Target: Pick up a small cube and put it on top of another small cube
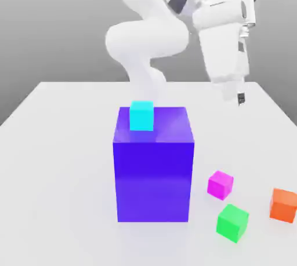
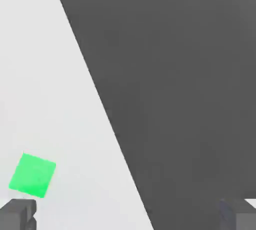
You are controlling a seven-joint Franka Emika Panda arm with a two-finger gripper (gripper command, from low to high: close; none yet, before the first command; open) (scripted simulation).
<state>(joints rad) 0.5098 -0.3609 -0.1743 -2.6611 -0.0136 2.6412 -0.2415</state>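
White table, grey room; one arm, one block, four small cubes.

Exterior view: table (image 1: 58, 143) holds one blue-violet block (image 1: 154, 172) with a cyan cube (image 1: 141, 115) on top. To the exterior view's right lie the pink cube (image 1: 220, 184), green cube (image 1: 232, 222) and orange cube (image 1: 283, 205), apart. The gripper (image 1: 239, 95) hangs above, arm cut off at top. Hand view: fingers (image 2: 17, 214) spread wide, holding nothing, tips cropped; green cube nearby.
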